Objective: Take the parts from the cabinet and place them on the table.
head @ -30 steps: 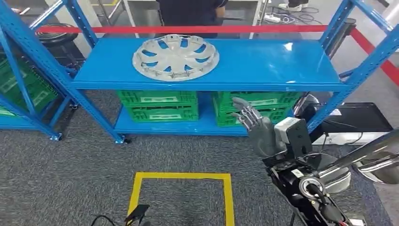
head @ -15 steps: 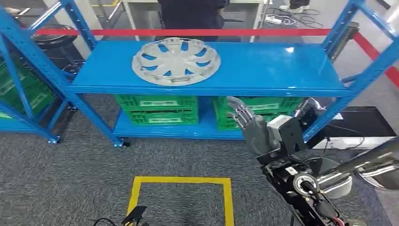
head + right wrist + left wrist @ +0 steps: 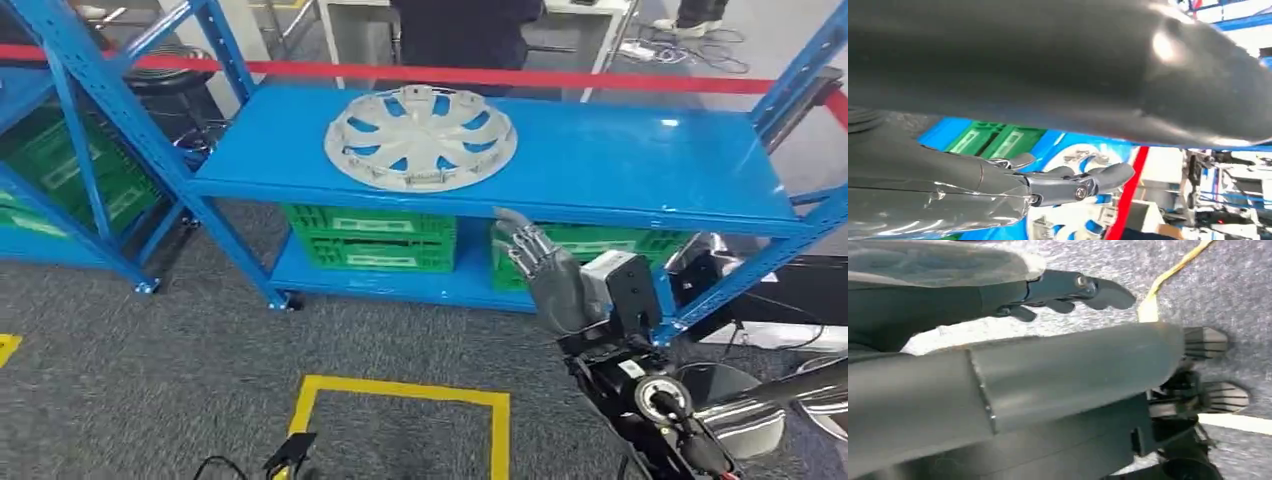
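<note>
1. The left hand [image 3: 1068, 290] hangs low over the grey carpet [image 3: 1228, 285], beside a yellow tape line [image 3: 1168, 275]; its fingers are loosely extended and hold nothing.
2. The right hand [image 3: 540, 270] is raised in front of the lower shelf's front edge, fingers spread, touching nothing.
3. Behind it, green crates [image 3: 372, 238] stand on the lower shelf.
4. The silver wheel cover [image 3: 421, 137] lies flat on the blue rack's top shelf [image 3: 640, 160], towards its left half.
5. A red bar [image 3: 600, 78] runs along the back edge of the rack.
</note>
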`<act>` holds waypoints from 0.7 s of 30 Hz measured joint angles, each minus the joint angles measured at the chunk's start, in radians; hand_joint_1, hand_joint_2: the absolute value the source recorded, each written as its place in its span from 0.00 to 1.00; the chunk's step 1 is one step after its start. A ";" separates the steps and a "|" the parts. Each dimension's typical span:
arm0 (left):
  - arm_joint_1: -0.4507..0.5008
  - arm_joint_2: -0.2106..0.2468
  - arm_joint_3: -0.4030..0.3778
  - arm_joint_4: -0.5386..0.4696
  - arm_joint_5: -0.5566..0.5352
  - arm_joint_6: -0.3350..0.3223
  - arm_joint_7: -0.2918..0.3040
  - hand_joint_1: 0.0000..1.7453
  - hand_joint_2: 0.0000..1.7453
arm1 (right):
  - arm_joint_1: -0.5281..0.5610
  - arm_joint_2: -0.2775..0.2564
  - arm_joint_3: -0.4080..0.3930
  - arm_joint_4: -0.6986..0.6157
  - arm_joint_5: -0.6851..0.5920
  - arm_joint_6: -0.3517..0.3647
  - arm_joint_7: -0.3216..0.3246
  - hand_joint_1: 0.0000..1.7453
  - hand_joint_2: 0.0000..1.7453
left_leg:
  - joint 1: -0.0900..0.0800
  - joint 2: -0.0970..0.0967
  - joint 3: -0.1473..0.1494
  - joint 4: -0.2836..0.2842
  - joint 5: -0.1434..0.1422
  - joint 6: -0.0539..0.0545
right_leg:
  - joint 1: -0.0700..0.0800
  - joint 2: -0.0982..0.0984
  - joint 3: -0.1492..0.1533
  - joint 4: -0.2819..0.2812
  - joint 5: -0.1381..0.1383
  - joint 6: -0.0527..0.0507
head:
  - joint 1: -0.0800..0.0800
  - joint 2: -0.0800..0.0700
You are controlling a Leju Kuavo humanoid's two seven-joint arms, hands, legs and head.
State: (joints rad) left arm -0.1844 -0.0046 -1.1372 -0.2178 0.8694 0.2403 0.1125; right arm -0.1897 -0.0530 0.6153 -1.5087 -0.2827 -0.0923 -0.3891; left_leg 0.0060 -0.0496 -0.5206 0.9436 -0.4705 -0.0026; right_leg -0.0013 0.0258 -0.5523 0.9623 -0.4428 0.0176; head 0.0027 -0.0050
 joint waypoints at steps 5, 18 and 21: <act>-0.002 0.001 0.000 0.000 0.000 0.000 0.000 0.00 0.00 | -0.003 0.000 -0.001 -0.002 0.000 -0.001 -0.001 0.00 0.00 | 0.000 0.033 -0.077 0.164 -0.075 -0.028 | -0.011 -0.016 0.030 -0.026 -0.002 -0.023 | -0.017 0.000; -0.002 0.002 0.000 0.000 0.000 0.000 0.000 0.00 0.00 | -0.002 0.000 0.000 -0.003 0.003 -0.001 0.000 0.00 0.00 | 0.000 0.055 -0.066 0.010 0.053 0.011 | -0.006 -0.045 0.089 -0.009 -0.083 0.016 | -0.026 0.000; -0.003 0.002 0.000 0.000 0.000 0.000 0.000 0.00 0.00 | -0.001 0.000 0.000 -0.002 0.003 -0.001 -0.001 0.00 0.00 | -0.001 0.045 -0.055 0.009 0.043 0.025 | -0.007 -0.032 -0.034 0.223 -0.184 0.025 | -0.011 0.000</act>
State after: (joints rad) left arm -0.1873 -0.0023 -1.1372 -0.2178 0.8694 0.2403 0.1125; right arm -0.1912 -0.0530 0.6149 -1.5110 -0.2796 -0.0935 -0.3903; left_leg 0.0047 -0.0046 -0.5758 0.9523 -0.4271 0.0220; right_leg -0.0078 -0.0066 -0.5861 1.1857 -0.6271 0.0430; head -0.0084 -0.0050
